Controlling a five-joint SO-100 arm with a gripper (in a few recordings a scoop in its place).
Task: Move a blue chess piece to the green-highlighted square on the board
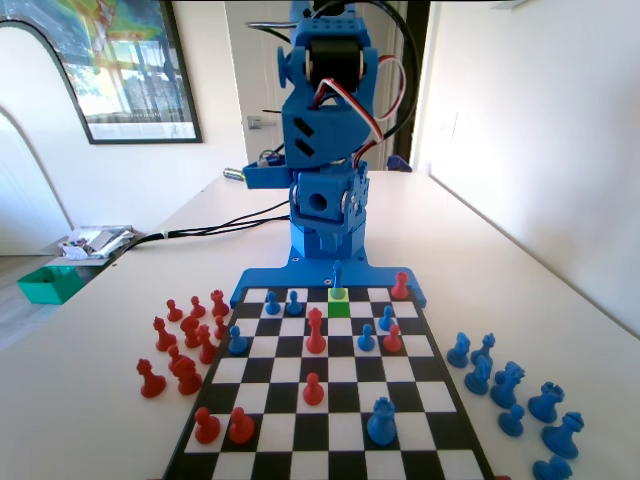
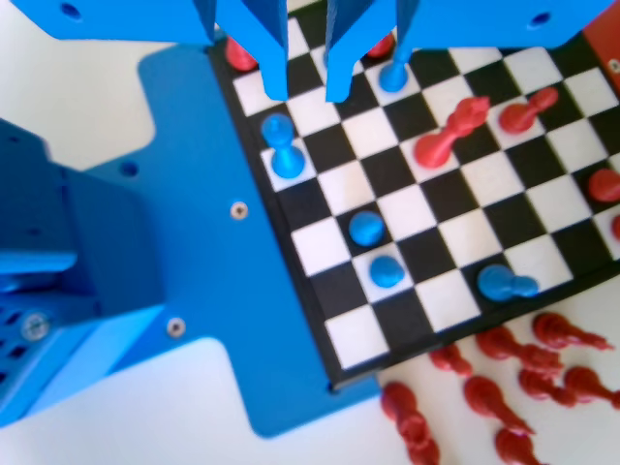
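Note:
In the fixed view the slim blue chess piece point(image 1: 338, 277) stands upright on the green-highlighted square point(image 1: 338, 297), in the board's point(image 1: 330, 420) row nearest the blue arm point(image 1: 325, 130). In the wrist view the same blue chess piece point(image 2: 281, 147) stands on a square of the board point(image 2: 455, 262) beside the blue base plate. My gripper point(image 2: 308, 92) hangs above and slightly right of it, open, with nothing between the jaws and apart from the piece.
Red pieces point(image 1: 315, 330) and other blue pieces point(image 1: 366, 338), among them a fat round-headed one point(image 1: 381, 420), stand on the board. Several captured red pieces point(image 1: 185, 345) lie left of it, several blue ones point(image 1: 510, 385) right. A green tray point(image 1: 45, 283) sits far left.

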